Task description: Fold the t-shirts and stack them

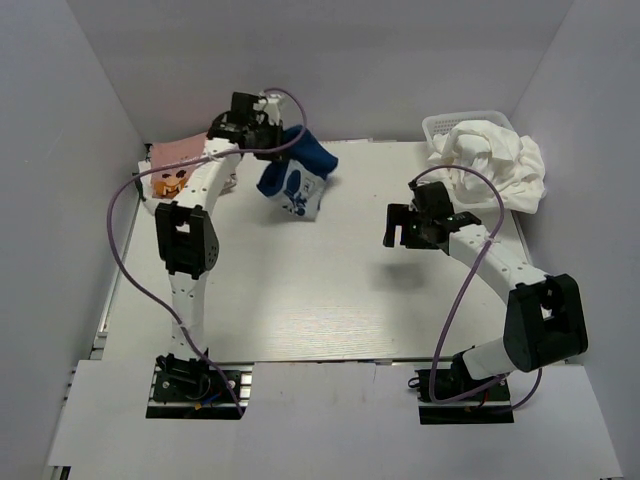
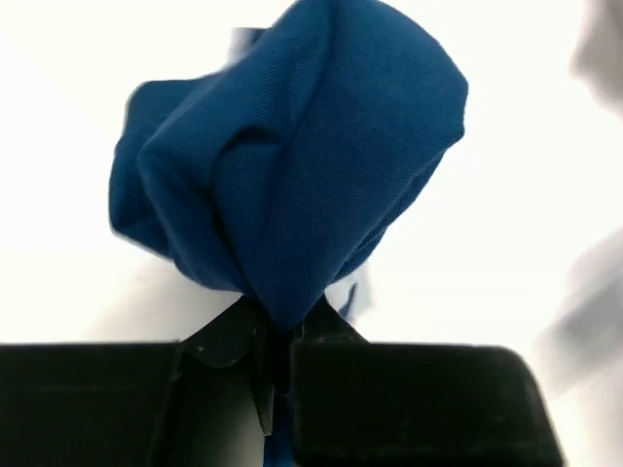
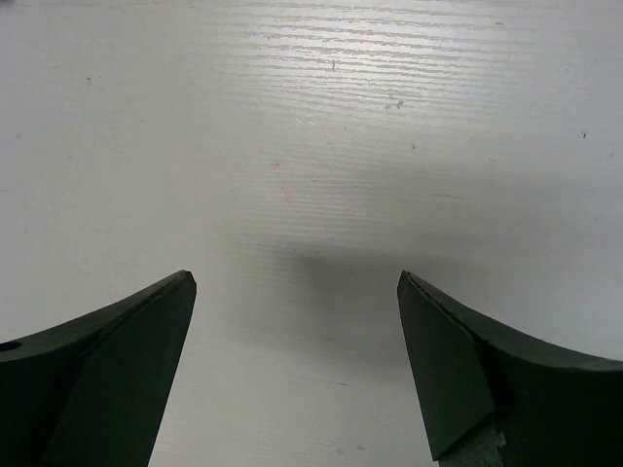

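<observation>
A navy blue t-shirt hangs bunched above the back of the table, a white patch showing at its lower end. My left gripper is shut on its top. In the left wrist view the blue cloth bulges out from between the closed fingers of that gripper. A pink t-shirt with a cartoon print lies at the back left, partly behind the left arm. White t-shirts are heaped at the back right. My right gripper hovers over bare table right of centre, and its jaws stand wide open and empty.
A white mesh basket stands in the back right corner under the white heap. White walls close in the table at the left, back and right.
</observation>
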You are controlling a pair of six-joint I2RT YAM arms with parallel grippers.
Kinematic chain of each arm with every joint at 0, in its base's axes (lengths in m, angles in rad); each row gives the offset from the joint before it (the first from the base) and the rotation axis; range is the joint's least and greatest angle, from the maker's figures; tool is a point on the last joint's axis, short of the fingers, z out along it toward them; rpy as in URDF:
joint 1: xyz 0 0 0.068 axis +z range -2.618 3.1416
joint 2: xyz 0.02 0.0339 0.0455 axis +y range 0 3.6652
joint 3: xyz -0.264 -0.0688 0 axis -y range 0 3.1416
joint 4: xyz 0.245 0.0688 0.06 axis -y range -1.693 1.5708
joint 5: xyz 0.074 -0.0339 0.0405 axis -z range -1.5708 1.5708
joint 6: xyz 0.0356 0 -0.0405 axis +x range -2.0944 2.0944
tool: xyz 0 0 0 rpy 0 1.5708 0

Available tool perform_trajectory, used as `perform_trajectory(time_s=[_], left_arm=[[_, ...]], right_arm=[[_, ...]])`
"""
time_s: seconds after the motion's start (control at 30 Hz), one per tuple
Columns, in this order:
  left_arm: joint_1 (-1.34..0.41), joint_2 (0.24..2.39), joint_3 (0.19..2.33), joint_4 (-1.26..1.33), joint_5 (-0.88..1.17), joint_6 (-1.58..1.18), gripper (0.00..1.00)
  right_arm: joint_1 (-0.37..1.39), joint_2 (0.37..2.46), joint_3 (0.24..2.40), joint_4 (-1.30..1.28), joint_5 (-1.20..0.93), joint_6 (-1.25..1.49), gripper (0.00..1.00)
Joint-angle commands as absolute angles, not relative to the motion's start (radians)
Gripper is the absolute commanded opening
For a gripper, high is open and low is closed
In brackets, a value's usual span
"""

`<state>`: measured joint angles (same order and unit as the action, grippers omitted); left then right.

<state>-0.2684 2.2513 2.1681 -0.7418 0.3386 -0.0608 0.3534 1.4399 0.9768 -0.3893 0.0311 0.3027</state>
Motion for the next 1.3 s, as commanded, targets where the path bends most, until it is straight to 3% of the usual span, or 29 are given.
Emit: perform_trajectory(time_s=[0.0,0.27,0.7,0.93,1.03,1.27], left_arm=[[-0.175,2.175,2.272,-0.791,0.452,-0.038,0.0],[0.007,2.223,2.401,-0.838,0.594,-0.06,0.0],[0.279,2.321,2.433,-0.692,0.882,-0.173,0.0],[0.374,2.405,2.361,-0.502,1.069,-0.304,0.0],[0.419,2.442,2.323,-0.307,1.187,-0.451,0.0],[0.449,2.485,2.306,-0.068,1.273,-0.618,0.0]], right_arm=[[0.35,1.404,0.974,-0.351,0.041,0.293,0.9],[0.351,1.442,1.034,-0.367,0.04,0.272,0.9],[0.353,1.554,1.192,-0.403,0.011,0.259,0.9],[0.356,1.58,1.255,-0.443,0.009,0.265,0.9],[0.361,1.594,1.282,-0.452,0.008,0.268,0.9],[0.383,1.614,1.312,-0.499,0.038,0.275,0.9]])
